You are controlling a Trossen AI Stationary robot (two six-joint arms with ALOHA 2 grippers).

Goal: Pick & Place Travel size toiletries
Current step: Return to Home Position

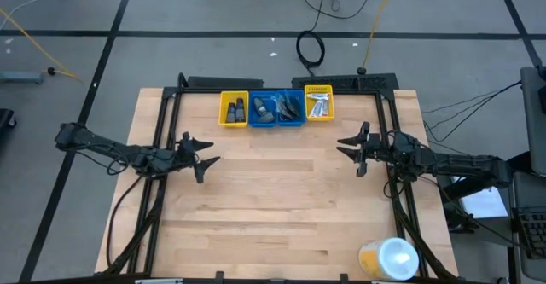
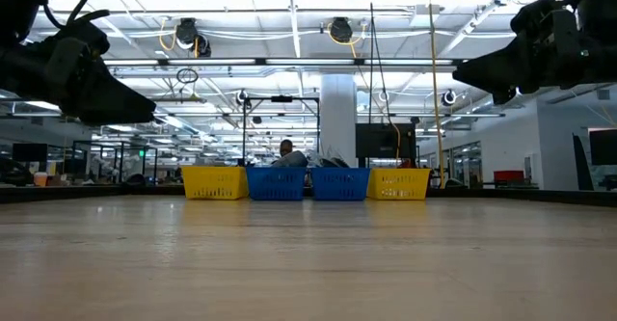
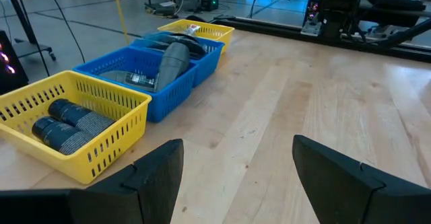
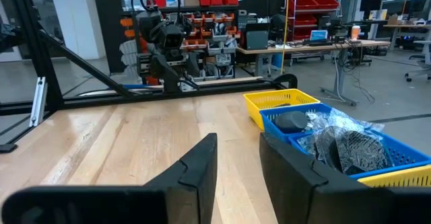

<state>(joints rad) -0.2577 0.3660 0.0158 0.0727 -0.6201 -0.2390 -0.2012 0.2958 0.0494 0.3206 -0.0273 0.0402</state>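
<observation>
The travel size toiletries lie in a row of four small bins at the table's far edge. Dark grey mini bottles fill the left yellow bin. A grey bottle and black packets lie in the two blue bins. White tubes sit in the right yellow bin. My left gripper hovers open over the table's left part, pointing toward the middle, nothing between its fingers. My right gripper hovers over the right part, open by a narrow gap, empty.
A large yellow container with a white lid stands near the table's front right corner. Black frame rails run along the table's left, right and far sides. Bare wood spreads between the two arms and toward the near edge.
</observation>
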